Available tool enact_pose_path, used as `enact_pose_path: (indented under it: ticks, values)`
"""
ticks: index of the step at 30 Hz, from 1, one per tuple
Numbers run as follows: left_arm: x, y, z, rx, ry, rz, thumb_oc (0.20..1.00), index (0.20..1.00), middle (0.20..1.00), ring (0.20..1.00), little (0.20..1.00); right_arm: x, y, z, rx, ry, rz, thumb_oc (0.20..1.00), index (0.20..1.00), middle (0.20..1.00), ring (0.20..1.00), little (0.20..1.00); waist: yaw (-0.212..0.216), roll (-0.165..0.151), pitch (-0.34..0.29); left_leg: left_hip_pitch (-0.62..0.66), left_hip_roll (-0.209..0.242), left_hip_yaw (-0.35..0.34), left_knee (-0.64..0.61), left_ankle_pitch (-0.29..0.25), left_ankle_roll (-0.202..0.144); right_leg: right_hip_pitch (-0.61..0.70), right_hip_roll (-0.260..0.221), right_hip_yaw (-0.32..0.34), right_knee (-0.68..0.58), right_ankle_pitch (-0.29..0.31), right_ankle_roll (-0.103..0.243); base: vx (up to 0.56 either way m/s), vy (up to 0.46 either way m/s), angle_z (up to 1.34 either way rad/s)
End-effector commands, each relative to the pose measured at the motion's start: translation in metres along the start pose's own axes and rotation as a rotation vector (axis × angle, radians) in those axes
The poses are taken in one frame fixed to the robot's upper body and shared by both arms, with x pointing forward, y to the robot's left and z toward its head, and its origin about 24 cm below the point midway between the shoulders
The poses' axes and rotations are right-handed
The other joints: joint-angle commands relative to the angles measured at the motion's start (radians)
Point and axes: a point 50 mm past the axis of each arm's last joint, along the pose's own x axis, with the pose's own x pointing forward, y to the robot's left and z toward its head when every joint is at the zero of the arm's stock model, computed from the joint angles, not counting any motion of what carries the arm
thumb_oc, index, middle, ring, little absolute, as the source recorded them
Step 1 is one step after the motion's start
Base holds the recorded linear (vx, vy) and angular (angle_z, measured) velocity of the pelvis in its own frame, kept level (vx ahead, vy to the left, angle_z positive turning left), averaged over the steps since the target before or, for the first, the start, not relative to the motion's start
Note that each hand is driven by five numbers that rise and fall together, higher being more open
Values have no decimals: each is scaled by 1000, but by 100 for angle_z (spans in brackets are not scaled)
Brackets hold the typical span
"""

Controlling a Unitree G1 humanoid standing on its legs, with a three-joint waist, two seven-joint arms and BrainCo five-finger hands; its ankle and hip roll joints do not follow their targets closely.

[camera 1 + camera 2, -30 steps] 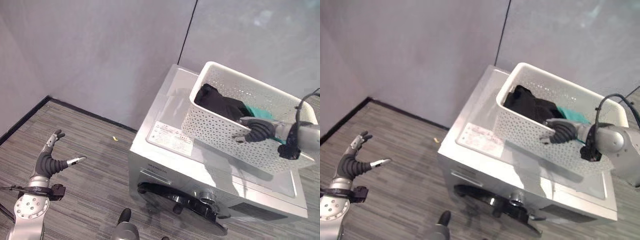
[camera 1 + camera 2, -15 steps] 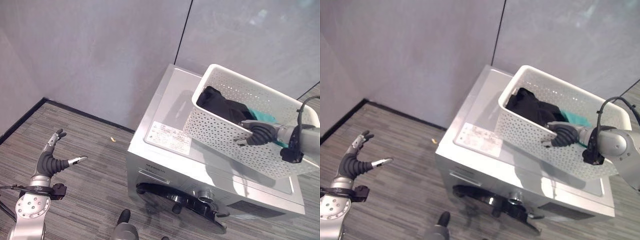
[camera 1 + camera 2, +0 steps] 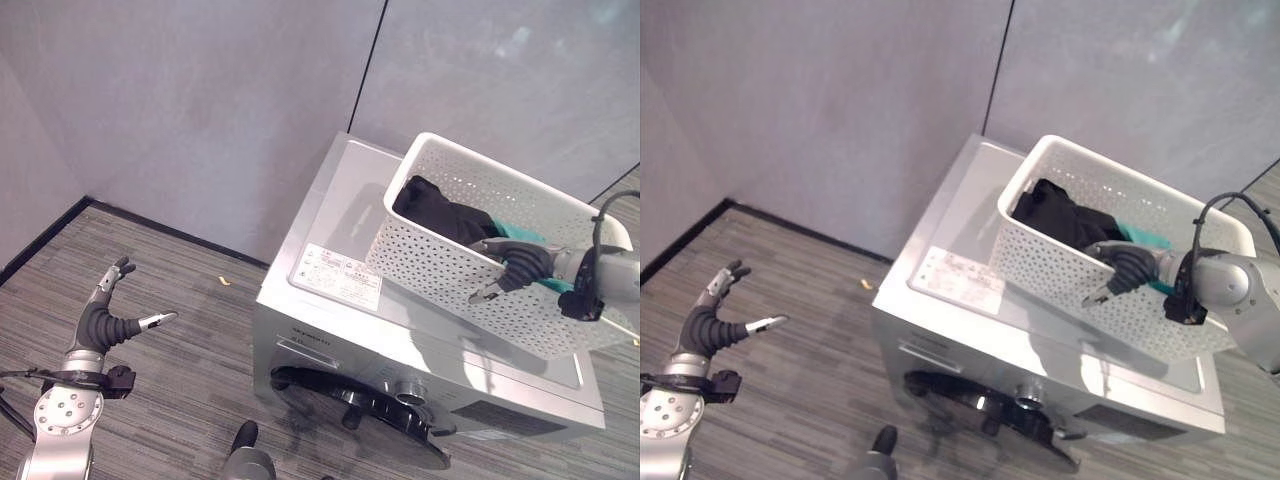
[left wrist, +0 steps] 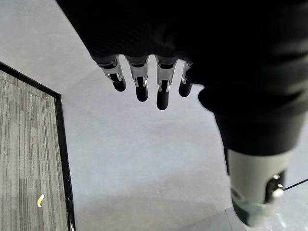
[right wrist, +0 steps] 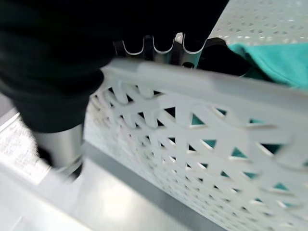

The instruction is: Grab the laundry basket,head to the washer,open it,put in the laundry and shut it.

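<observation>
A white perforated laundry basket (image 3: 435,262) rests on top of the silver washer (image 3: 335,215), with black clothes (image 3: 440,208) and a teal cloth (image 3: 527,236) inside. My right hand (image 3: 522,263) is at the basket's near rim (image 5: 192,84). Its fingers (image 5: 163,48) hook over the rim into the basket, while the thumb (image 5: 60,139) points down outside the wall. The washer's dark round door (image 3: 350,398) is on the front face below a knob (image 3: 408,391). My left hand (image 3: 105,322) hangs open over the floor at the lower left, far from the washer.
The washer stands against a grey wall with a black skirting strip (image 3: 150,222). A white label (image 3: 335,272) lies on the washer's top. A small yellow scrap (image 3: 222,281) lies on the striped grey floor to the washer's left.
My right thumb has swung off the basket's wall and now points down. The view has shifted a little. The left hand holds the same pose.
</observation>
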Motion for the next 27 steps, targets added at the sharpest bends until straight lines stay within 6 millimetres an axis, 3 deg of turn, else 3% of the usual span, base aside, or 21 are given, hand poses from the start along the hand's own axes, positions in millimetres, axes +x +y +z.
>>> enact_pose_path:
  ticks: [1, 9, 15, 27]
  values:
    - [7, 3, 19, 30, -105, 23, 1000, 1000, 1000, 1000, 1000, -9, -35, -23, 39, 109, -186, 1000, 1000, 1000, 1000, 1000, 8, 30, -88, 48, 88, -14, 63, -181, 14, -79, -31, -63, 62, -6, 12, 0, 0, 0]
    - [15, -9, 24, -21, -124, -56, 1000, 1000, 1000, 1000, 1000, -15, -56, -65, 293, 197, -422, 1000, 1000, 1000, 1000, 1000, 6, 33, -103, 53, 86, -9, 65, -187, 19, -76, -32, -58, 62, -5, 11, 0, 0, 0]
    - [17, -7, 25, 10, -132, -58, 1000, 1000, 1000, 1000, 1000, -12, -72, -63, 506, 62, -578, 1000, 1000, 1000, 1000, 1000, 4, 39, -114, 59, 85, -9, 61, -189, 20, -73, -30, -52, 61, -5, 10, 8, 1, -2]
    - [19, -7, 25, -4, -134, -51, 1000, 1000, 1000, 1000, 1000, 0, -77, -51, 499, 18, -577, 1000, 1000, 1000, 1000, 1000, 11, 36, -118, 63, 87, -5, 66, -195, 19, -68, -26, -48, 59, -3, 10, 0, 0, 0]
